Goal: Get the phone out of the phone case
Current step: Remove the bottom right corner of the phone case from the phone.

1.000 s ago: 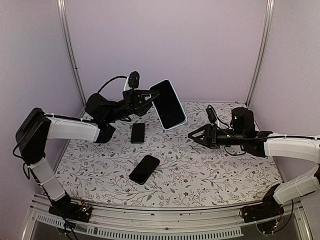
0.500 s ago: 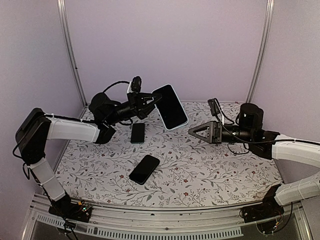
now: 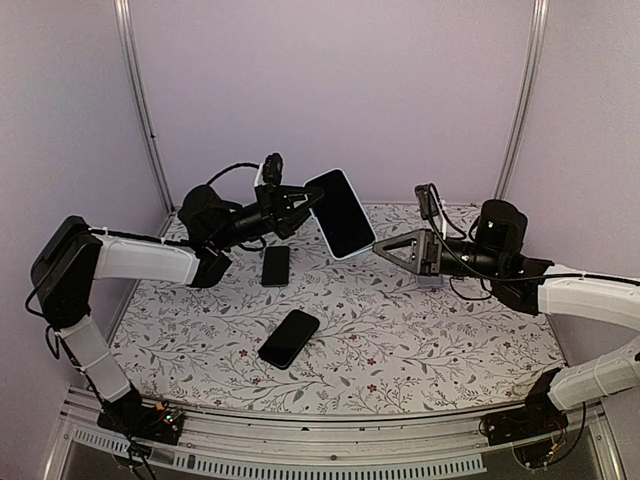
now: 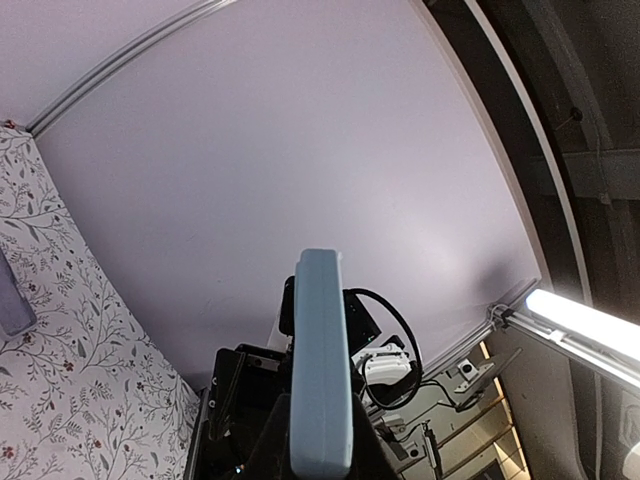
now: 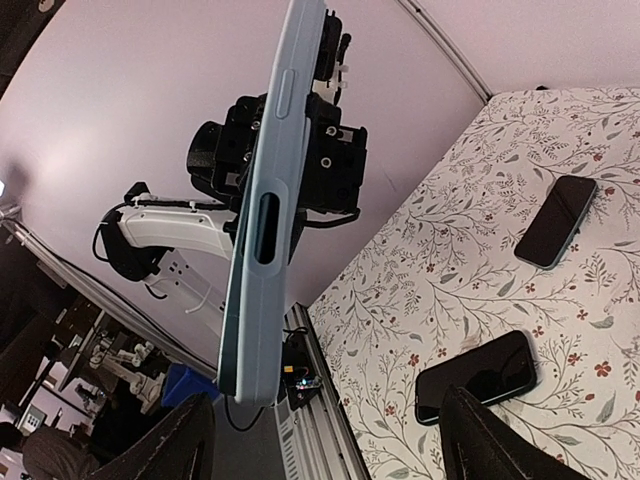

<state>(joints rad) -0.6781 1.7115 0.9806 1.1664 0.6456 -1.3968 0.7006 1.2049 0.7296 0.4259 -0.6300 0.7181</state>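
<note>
Left fingers [image 3: 303, 197] clench the light-blue phone case [image 5: 265, 200], phone [image 3: 340, 213] seated inside, aloft over the table [image 3: 450, 340]; approach step: close your spread, empty right fingers [image 5: 185, 445] on its free edge, probably to pry.

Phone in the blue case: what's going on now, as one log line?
left claw: shut on cased phone, held up | right claw: open, close to it | case: not off yet

text: none legible | labels: none | brands: none | numbers: none
</note>
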